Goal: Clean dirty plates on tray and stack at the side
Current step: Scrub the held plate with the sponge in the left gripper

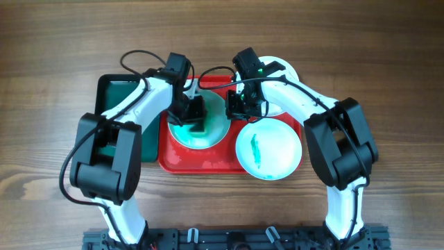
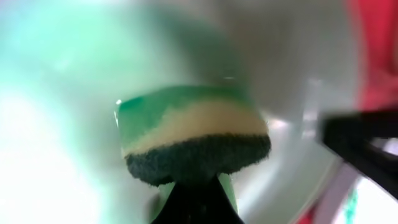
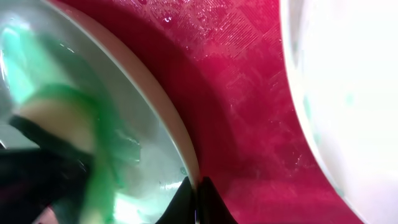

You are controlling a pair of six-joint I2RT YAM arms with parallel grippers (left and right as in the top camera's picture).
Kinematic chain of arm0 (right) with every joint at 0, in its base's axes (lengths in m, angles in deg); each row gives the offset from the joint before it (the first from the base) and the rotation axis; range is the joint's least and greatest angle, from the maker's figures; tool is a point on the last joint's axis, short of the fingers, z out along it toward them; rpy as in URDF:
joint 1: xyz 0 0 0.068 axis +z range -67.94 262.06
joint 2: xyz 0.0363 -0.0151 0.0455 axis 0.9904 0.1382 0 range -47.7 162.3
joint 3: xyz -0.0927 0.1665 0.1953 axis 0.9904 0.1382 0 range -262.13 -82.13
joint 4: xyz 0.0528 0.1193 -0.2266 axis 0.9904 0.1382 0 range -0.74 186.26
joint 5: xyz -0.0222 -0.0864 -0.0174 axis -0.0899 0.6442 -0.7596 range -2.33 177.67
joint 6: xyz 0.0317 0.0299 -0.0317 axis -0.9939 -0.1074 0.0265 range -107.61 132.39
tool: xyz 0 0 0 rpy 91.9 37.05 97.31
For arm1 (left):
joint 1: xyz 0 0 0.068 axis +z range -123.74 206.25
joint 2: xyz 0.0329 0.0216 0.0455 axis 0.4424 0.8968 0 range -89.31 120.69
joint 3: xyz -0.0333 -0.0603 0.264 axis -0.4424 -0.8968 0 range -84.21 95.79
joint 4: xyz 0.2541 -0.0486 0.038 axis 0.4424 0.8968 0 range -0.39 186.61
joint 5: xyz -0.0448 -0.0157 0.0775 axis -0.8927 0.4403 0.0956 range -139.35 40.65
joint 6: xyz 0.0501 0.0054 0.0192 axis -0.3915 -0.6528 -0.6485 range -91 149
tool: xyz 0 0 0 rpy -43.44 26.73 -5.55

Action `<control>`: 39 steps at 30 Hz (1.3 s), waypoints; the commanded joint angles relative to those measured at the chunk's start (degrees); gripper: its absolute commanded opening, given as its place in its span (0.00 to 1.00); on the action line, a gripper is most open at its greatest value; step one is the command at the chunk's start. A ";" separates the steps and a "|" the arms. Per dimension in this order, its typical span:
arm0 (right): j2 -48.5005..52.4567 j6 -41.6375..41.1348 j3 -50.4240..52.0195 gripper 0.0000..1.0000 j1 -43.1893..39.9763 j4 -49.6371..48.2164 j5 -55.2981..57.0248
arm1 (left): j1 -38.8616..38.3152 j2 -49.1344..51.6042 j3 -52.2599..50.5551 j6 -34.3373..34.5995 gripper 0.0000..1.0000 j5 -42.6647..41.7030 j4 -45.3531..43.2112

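A plate (image 1: 208, 137) smeared teal lies on the red tray (image 1: 201, 162). My left gripper (image 1: 194, 117) is shut on a green and yellow sponge (image 2: 193, 137) and presses it onto this plate (image 2: 56, 124). My right gripper (image 1: 240, 108) is shut on the plate's right rim (image 3: 166, 115), its fingertips (image 3: 196, 186) pinching the edge over the tray (image 3: 249, 99). A second plate (image 1: 269, 147) with a green smear sits at the tray's right end and shows in the right wrist view (image 3: 348, 81). A third, white plate (image 1: 286, 71) lies behind the right arm.
A smaller dark green tray (image 1: 116, 87) lies to the left of the red tray, partly under the left arm. Wooden table surrounds both trays. The two arms meet over the middle of the red tray.
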State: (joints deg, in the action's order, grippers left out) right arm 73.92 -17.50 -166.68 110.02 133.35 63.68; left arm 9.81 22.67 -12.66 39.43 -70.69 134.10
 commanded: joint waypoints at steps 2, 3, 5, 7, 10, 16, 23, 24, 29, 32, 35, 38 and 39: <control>0.33 -0.07 -0.07 0.04 -0.15 -0.15 -0.31 | -0.68 1.55 -0.83 0.02 0.04 -1.66 -7.13; 0.33 -0.09 -0.07 0.04 -0.15 -0.15 -0.31 | -0.68 1.55 -0.83 3.74 0.04 4.50 -8.83; 0.33 -0.07 -0.07 0.04 -0.15 -0.15 -0.31 | -0.68 1.55 -0.83 11.13 0.04 17.86 -10.78; 0.33 -0.04 -0.07 0.04 -0.15 -0.15 -0.31 | -0.68 1.55 -0.83 16.39 0.04 28.22 -10.88; 0.33 -0.09 -0.07 0.05 -0.15 -0.17 -0.31 | -0.70 1.55 -0.83 20.85 0.04 35.87 -7.85; 0.33 -0.09 -0.07 0.04 -0.15 -0.22 -0.28 | -0.70 1.55 -0.83 24.24 0.04 30.58 3.39; 0.48 -0.35 -0.07 0.04 -0.13 -0.50 -0.33 | -0.68 1.55 -0.83 1.36 0.04 -7.06 5.03; 0.92 -1.97 -0.07 0.04 -0.13 -0.68 -0.31 | -0.50 1.55 -0.83 2.05 0.04 -7.26 4.07; 2.05 -4.76 -0.07 0.04 -0.13 -1.22 -0.52 | 1.73 1.55 -0.83 5.05 0.04 -7.15 2.25; 2.12 -4.76 -0.07 0.04 -0.13 -1.38 -0.55 | 2.95 1.55 -0.81 5.14 0.04 -8.83 0.55; 2.14 -4.74 -0.07 0.04 -0.13 -1.38 -0.55 | 4.59 1.53 -0.81 3.06 0.04 -17.33 -4.48; 2.14 -4.74 -0.07 0.04 -0.13 -1.40 -0.55 | 6.29 1.53 -0.81 5.53 0.04 -14.88 -10.03; 2.14 -4.70 -0.07 0.04 -0.13 -1.42 -0.55 | 6.62 1.53 -0.81 8.46 0.04 -8.92 -11.17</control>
State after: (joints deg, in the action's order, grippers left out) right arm 74.12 -21.09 -166.68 109.98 132.61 63.66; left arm 14.75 23.37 -13.14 44.33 -83.39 125.69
